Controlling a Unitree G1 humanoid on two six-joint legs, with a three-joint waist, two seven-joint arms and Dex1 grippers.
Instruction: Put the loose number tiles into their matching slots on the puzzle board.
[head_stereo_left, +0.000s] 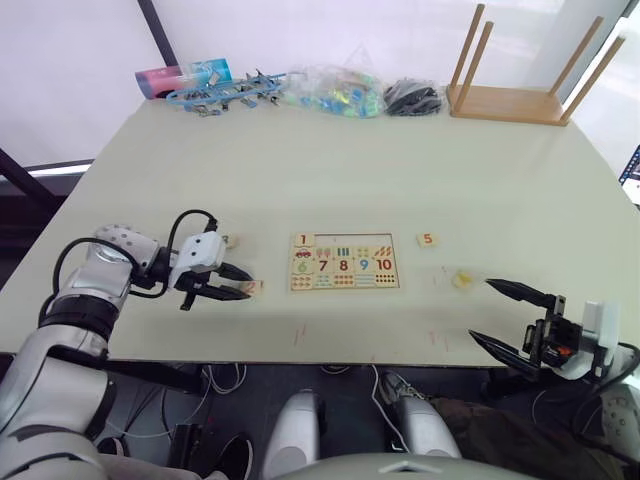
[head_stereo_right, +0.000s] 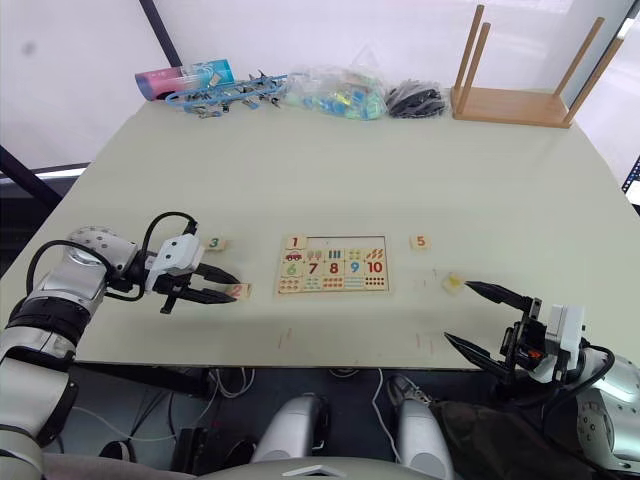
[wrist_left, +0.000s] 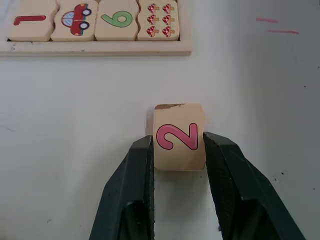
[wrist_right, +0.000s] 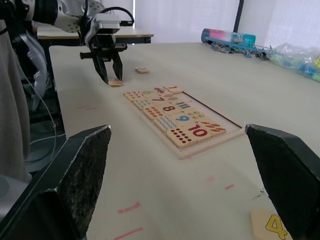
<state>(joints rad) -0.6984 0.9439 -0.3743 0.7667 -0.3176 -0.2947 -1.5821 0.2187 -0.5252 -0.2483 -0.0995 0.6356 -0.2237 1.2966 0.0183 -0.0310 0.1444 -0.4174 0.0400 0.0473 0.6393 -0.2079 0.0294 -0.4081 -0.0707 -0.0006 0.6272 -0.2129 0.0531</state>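
Observation:
The puzzle board (head_stereo_left: 344, 262) lies flat in the middle of the table. A red 1 tile (head_stereo_left: 304, 240) sits in the leftmost slot of the board's top row; the other slots (head_stereo_left: 355, 241) in that row are bare. My left gripper (head_stereo_left: 244, 284) is shut on the pink 2 tile (wrist_left: 177, 137), which rests on the table left of the board. The green 3 tile (head_stereo_right: 214, 243) lies just beyond that gripper. An orange 5 tile (head_stereo_left: 428, 239) and a yellow 4 tile (head_stereo_left: 462, 279) lie right of the board. My right gripper (head_stereo_left: 481, 310) is open near the 4 tile.
A plain wooden rack with upright dowels (head_stereo_left: 510, 100) stands at the back right. Along the far edge lie black cables (head_stereo_left: 413, 98), a clear bag of coloured bits (head_stereo_left: 335, 92), blue clips (head_stereo_left: 225, 95) and a pink-blue tube (head_stereo_left: 185, 77).

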